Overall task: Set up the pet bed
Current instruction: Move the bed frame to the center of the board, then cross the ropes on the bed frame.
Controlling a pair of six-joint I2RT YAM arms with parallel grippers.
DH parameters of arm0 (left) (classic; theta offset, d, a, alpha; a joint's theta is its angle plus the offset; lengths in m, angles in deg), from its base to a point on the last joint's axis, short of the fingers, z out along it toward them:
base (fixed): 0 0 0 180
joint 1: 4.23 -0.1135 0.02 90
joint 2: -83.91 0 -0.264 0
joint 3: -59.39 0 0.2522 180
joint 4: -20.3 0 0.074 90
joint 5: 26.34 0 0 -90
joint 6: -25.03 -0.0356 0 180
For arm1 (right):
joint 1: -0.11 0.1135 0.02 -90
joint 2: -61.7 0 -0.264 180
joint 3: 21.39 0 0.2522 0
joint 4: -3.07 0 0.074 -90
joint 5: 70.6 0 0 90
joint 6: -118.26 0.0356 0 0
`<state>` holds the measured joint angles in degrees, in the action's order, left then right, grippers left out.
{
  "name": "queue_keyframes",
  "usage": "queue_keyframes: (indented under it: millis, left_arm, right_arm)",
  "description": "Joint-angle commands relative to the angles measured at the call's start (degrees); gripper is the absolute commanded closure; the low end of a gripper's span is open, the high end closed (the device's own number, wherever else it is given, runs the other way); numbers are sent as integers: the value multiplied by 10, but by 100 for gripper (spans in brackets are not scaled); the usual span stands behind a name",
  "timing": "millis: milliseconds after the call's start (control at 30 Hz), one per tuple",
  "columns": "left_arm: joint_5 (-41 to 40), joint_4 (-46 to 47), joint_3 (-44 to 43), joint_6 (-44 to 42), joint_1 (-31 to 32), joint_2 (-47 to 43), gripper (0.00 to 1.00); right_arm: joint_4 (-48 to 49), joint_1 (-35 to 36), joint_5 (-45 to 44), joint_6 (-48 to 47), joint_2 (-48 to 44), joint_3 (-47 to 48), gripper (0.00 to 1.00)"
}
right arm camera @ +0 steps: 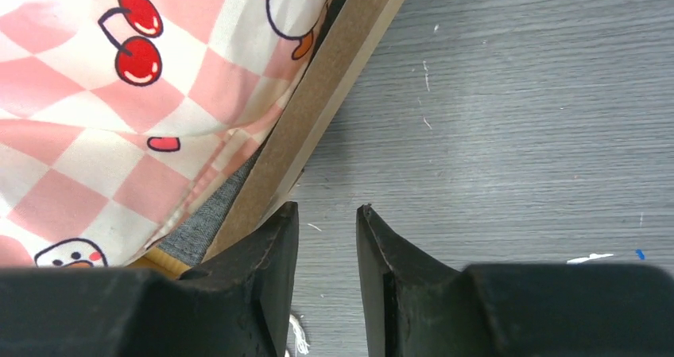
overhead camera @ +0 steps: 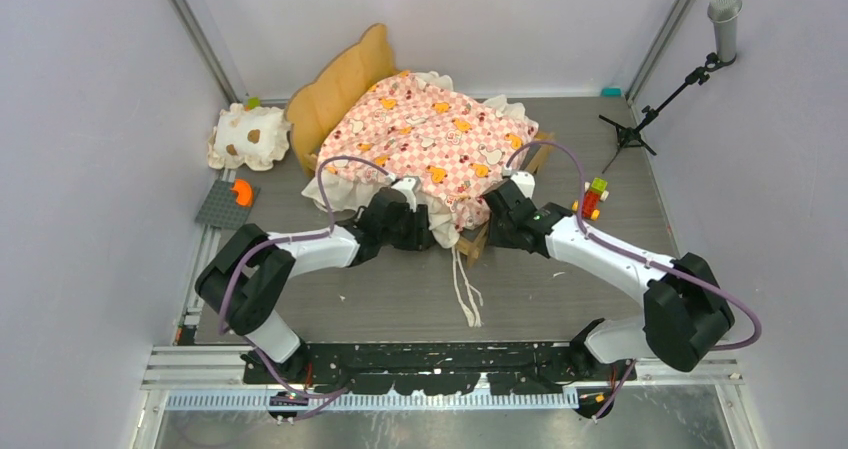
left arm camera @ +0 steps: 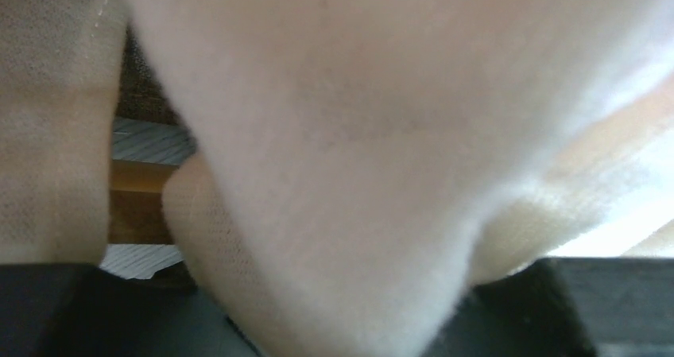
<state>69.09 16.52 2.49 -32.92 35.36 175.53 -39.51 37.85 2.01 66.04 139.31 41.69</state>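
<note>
From above, the pet bed [overhead camera: 430, 134] lies mid-way across the table [overhead camera: 560, 269], its long axis diagonal with the headboard [overhead camera: 340, 84] far left and the foot near right. The left gripper [overhead camera: 405, 187] and right gripper [overhead camera: 520, 181] are at its near edge. The left wrist view is filled by its cream ruffle [left arm camera: 358, 134], so I cannot tell whether that gripper clamps it. In the right wrist view the jaws stand apart and empty, just beside the wooden side rail [right arm camera: 334, 79].

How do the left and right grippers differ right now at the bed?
The left gripper is buried in the cream ruffle, which fills its camera; the right gripper is clear of cloth, beside the frame rail. The right gripper's jaws stand apart, empty; the left gripper's are mostly hidden by fabric. Both are at the pet bed's near end.
</note>
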Motion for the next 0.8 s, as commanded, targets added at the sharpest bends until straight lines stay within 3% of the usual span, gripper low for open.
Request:
queue_keyframes:
  millis: [0,200,300,433,567,767]
  left_arm:
    - [19,33,-1,-9,-7,-37,53]
    - [22,42,119,24,6,-150,51]
    - [-6,38,151,34,68,-196,51]
    - [-103,37,175,64,170,-228,47]
    - [-176,97,185,116,215,-203,43]
    - [-232,154,142,161,232,-95,44]
  right_arm:
    - [34,4,1,-14,-35,-2,59]
    - [13,4,34,-19,-177,-113,51]
    - [21,4,100,-28,-221,-153,50]
    - [27,5,115,0,-262,-174,50]
    - [56,6,120,28,-291,-194,50]
    - [55,5,109,38,-306,-205,50]
